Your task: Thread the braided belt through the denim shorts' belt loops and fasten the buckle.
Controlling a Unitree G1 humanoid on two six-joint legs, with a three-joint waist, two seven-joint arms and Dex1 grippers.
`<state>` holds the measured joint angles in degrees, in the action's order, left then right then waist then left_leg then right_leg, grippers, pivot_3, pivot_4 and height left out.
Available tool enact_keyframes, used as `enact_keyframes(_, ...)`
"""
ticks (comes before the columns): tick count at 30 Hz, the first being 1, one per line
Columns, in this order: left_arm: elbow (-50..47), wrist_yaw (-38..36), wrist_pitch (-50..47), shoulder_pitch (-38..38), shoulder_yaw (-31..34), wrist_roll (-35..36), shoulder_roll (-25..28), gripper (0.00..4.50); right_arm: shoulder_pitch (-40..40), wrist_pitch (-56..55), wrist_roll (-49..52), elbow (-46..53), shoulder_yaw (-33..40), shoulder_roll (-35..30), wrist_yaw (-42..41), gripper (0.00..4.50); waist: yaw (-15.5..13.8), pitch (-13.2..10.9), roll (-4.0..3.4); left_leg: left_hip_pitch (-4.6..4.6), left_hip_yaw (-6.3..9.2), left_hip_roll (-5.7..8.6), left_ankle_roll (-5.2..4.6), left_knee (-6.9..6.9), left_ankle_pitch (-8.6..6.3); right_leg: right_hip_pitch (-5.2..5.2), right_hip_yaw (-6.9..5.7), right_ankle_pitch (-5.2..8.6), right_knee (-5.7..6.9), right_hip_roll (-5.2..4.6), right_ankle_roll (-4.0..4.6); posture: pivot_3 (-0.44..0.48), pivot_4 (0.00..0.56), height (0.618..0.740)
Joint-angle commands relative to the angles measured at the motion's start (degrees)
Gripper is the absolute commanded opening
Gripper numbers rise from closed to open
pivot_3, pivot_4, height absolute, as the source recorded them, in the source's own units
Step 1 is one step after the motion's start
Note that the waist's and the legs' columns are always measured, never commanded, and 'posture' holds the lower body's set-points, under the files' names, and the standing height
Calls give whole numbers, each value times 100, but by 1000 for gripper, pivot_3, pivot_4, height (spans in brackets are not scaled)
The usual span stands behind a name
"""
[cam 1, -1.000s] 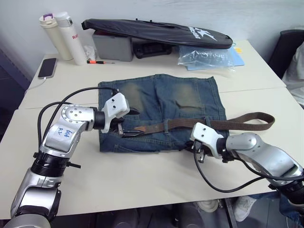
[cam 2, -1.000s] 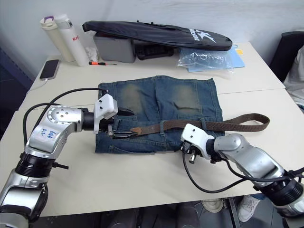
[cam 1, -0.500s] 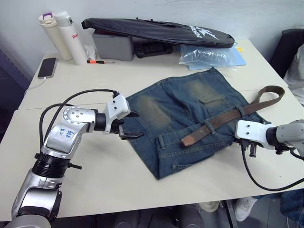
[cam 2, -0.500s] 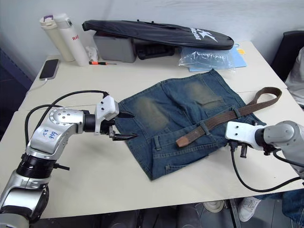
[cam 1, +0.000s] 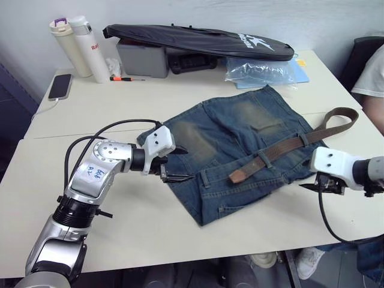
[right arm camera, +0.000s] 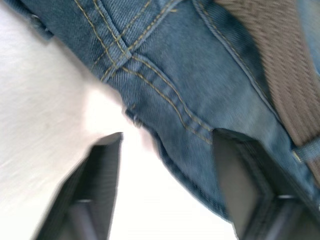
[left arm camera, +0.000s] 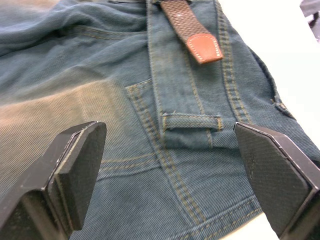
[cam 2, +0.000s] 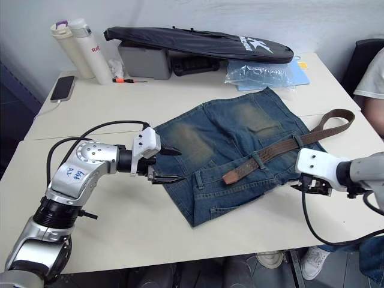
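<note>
Lying limp and skewed on the desk (cam 1: 180, 240), denim shorts (cam 1: 240, 141) carrying the supple braided belt (cam 1: 282, 147) through two belt loops (cam 1: 261, 160), likely best pinched near its tan tip, left pincer (cam 1: 174, 165) and right pincer (cam 1: 315, 187) both gaping empty.

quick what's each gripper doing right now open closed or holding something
Left gripper: open, holding nothing, over the denim shorts.
Right gripper: open, holding nothing, at the shorts' edge.
</note>
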<state>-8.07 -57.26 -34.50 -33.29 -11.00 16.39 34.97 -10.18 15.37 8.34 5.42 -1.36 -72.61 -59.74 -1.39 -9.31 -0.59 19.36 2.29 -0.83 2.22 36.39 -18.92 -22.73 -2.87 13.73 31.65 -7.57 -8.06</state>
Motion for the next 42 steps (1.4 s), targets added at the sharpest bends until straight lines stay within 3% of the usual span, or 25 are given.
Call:
enact_keyframes(1,155,-134,211,-181,11,0,6,4500,319,1942,1293,953,1805,-400,-732,4056,1,-1,-2,-1,0,0,0,2,0,0,0,0,0,0,0,0,150,740)
enact_keyframes(3,167,-146,224,-181,21,10,14,4500,443,2470,1697,1220,2092,-239,-719,4056,4,-1,-8,-1,0,0,0,3,0,0,1,0,-1,0,0,0,150,740)
enact_keyframes(6,95,-163,173,-121,61,70,33,4500,944,2209,1706,1808,2342,137,-667,4056,1,-3,-3,-7,0,-4,-2,4,0,1,1,1,5,3,3,0,150,740)
enact_keyframes(10,-139,-208,87,71,107,143,138,4500,1043,2850,2175,2496,2354,695,-88,4056,5,-5,0,-8,3,-7,-3,5,-2,6,0,3,4,7,6,0,150,740)
enact_keyframes(11,-221,-198,33,131,132,171,171,4500,1039,3004,2222,2654,2301,899,147,4056,145,-8,-17,40,41,9,-14,1,2,43,-55,-3,12,-38,-12,0,150,740)
enact_keyframes(12,-285,-196,-8,179,157,194,199,4500,967,3349,2356,2764,2278,1111,438,4056,203,-11,-16,65,195,117,-51,-29,52,104,-236,20,13,-166,-51,0,150,740)
enact_keyframes(13,-329,-190,-36,208,172,210,218,4500,905,3621,2461,2836,2274,1247,656,4056,232,-15,-9,89,314,181,-58,-34,85,144,-335,39,17,-233,-82,0,150,740)
enact_keyframes(15,-504,-177,-114,328,214,275,294,4500,876,4059,2854,3109,2286,1534,918,4056,186,-27,-8,89,483,278,-39,-33,144,200,-471,67,29,-318,-123,0,150,740)
enact_keyframes(16,-588,-150,-164,382,239,303,319,4500,901,4347,3158,3281,2353,1707,1048,4056,113,-30,-4,95,471,276,3,-26,159,184,-443,64,31,-312,-116,0,150,740)
enact_keyframes(24,-1029,103,-495,573,358,568,204,4500,1300,4923,4351,3678,3102,3293,2496,4056,-161,-31,-2,116,428,270,8,-34,161,127,-376,61,28,-290,-107,0,150,740)
enact_keyframes(28,-1104,336,-535,614,354,589,28,4500,1654,5634,6357,2884,3636,3942,3398,4056,-167,-30,-2,114,414,269,7,-40,157,123,-361,61,32,-288,-108,0,150,740)
enact_keyframes(35,-1151,524,-584,602,315,612,-2,4500,1811,5032,8496,1802,3550,4302,5627,4056,-88,-29,-5,92,379,259,-30,-38,135,121,-322,60,26,-279,-103,0,150,740)
enact_keyframes(42,-1169,628,-598,587,319,609,13,4500,1293,4008,9892,1191,3061,4357,7011,4056,1,-29,-12,86,367,249,-38,-39,131,117,-310,64,30,-269,-96,0,150,740)
